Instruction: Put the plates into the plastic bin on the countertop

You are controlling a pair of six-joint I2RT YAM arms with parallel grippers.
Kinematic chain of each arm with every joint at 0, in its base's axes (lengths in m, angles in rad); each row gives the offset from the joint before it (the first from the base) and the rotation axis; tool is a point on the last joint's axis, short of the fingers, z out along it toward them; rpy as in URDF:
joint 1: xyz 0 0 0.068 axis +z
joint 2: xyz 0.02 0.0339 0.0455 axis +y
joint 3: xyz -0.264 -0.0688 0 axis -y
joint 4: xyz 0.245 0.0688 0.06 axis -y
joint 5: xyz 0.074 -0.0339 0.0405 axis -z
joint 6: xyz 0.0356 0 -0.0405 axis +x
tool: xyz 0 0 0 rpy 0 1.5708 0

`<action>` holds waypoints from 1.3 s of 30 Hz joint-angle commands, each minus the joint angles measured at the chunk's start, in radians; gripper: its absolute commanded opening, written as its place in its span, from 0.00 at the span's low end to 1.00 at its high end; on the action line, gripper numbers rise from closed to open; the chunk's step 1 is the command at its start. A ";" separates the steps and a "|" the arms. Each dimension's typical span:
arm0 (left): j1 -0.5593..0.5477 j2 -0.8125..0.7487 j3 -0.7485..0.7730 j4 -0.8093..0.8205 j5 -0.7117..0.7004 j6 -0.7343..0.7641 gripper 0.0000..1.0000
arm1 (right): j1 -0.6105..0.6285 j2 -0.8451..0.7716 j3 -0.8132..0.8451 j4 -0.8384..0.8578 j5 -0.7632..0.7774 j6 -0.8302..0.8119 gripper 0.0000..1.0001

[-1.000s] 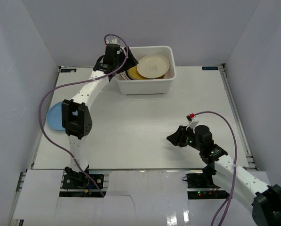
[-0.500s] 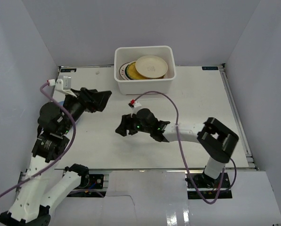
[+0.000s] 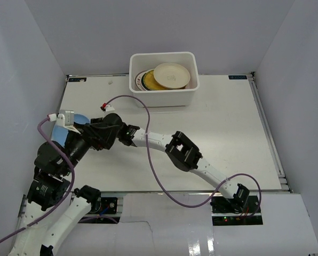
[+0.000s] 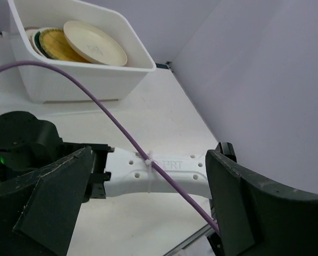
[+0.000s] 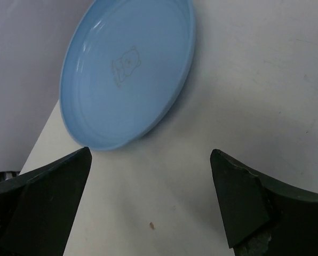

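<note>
Just beyond the right gripper (image 5: 151, 154), jaws spread wide, lies the blue plate (image 5: 128, 69), untouched.

Tiny brown speck (image 5: 151, 225) sits between the right gripper's (image 5: 151, 157) jaws, near their base. Pale grey wall panel (image 4: 265, 69) stands beyond the left gripper's (image 4: 149, 154) jaws, off their right-hand side.

Looks like a robotics lab test cell: bare white countertop (image 3: 228, 133) boxed in by plain pale grey panels (image 3: 300, 58), two robot arms (image 3: 183, 152) bolted at its near edge, purple cable (image 4: 111, 118) trailing loose across it, and dinner plates (image 3: 172, 74) piled in a white plastic bin (image 3: 164, 98).
</note>
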 commanded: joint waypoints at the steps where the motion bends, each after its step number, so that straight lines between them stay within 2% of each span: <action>1: -0.033 -0.021 -0.039 -0.036 -0.003 -0.026 0.98 | -0.002 0.061 0.123 -0.045 0.091 0.058 0.98; 6: -0.043 -0.061 -0.064 -0.025 0.003 -0.055 0.98 | 0.003 0.173 0.207 0.004 0.120 0.208 0.89; 8: -0.045 -0.070 -0.072 -0.025 -0.009 -0.053 0.98 | 0.009 0.216 0.244 0.027 0.149 0.238 0.76; 10: -0.045 -0.078 -0.075 -0.025 -0.035 -0.050 0.98 | 0.017 0.230 0.244 0.059 0.169 0.270 0.69; 13: -0.045 -0.083 -0.086 -0.027 -0.077 -0.038 0.98 | 0.029 0.258 0.252 0.071 0.204 0.287 0.63; 16: -0.045 -0.076 -0.113 -0.045 -0.207 -0.033 0.98 | 0.031 0.284 0.272 0.076 0.203 0.290 0.47; 17: -0.045 -0.075 -0.119 -0.053 -0.228 -0.039 0.98 | 0.031 0.278 0.267 0.081 0.208 0.291 0.45; 24: -0.045 -0.024 -0.145 -0.053 -0.259 -0.066 0.97 | 0.031 0.241 0.240 0.090 0.232 0.235 0.29; 25: -0.045 -0.020 -0.147 -0.053 -0.261 -0.069 0.97 | 0.031 0.227 0.194 0.088 0.234 0.222 0.21; 27: -0.047 -0.018 -0.150 -0.051 -0.276 -0.078 0.97 | 0.029 0.158 0.117 0.111 0.235 0.189 0.16; 28: -0.045 -0.015 -0.148 -0.051 -0.282 -0.079 0.97 | 0.031 0.134 0.077 0.139 0.235 0.173 0.08; 34: -0.045 0.031 -0.107 -0.045 -0.322 -0.050 0.96 | 0.028 -0.219 -0.363 0.340 0.269 0.032 0.08; 35: -0.045 0.039 -0.087 -0.044 -0.330 -0.043 0.96 | 0.028 -0.265 -0.503 0.404 0.286 0.020 0.08; 39: -0.045 0.055 -0.047 -0.009 -0.354 -0.013 0.96 | 0.008 -0.513 -0.870 0.564 0.304 -0.041 0.08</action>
